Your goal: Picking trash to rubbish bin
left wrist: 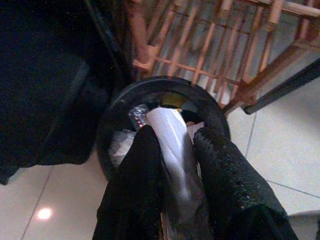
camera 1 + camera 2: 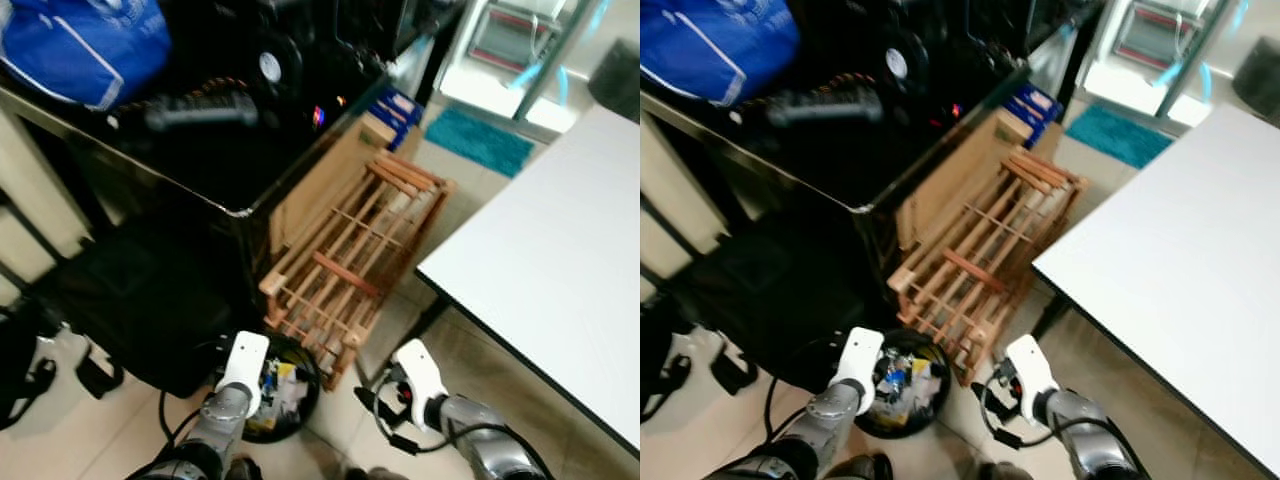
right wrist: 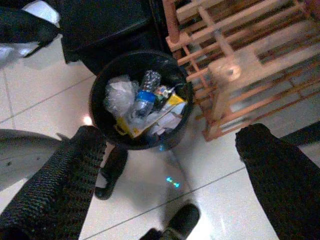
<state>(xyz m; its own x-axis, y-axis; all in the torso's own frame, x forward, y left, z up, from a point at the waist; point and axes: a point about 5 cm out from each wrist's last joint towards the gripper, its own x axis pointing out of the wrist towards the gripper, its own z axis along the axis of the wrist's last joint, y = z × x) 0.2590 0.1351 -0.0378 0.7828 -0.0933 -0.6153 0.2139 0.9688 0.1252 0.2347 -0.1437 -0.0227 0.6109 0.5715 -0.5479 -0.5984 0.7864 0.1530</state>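
Note:
A round black rubbish bin (image 2: 308,398) stands on the tiled floor, against a wooden rack. It holds a clear bottle (image 3: 144,95), yellow packaging and crumpled wrappers. My left gripper (image 1: 176,136) hangs just above the bin's rim (image 1: 165,82), shut on a pale, shiny piece of trash (image 1: 172,150) that lies between its black fingers (image 1: 135,190). My left arm (image 2: 243,368) reaches over the bin's left side. To the right of the bin, my right gripper (image 3: 170,134) is open with nothing between its fingers (image 3: 65,185), and its arm (image 2: 420,385) is low over the floor.
The wooden rack (image 2: 350,260) leans against flat cardboard right behind the bin. A black bag (image 2: 140,300) lies left of the bin. A white table (image 2: 560,260) stands on the right, its black leg (image 1: 285,90) near the rack. Bare tiles (image 3: 50,100) surround the bin.

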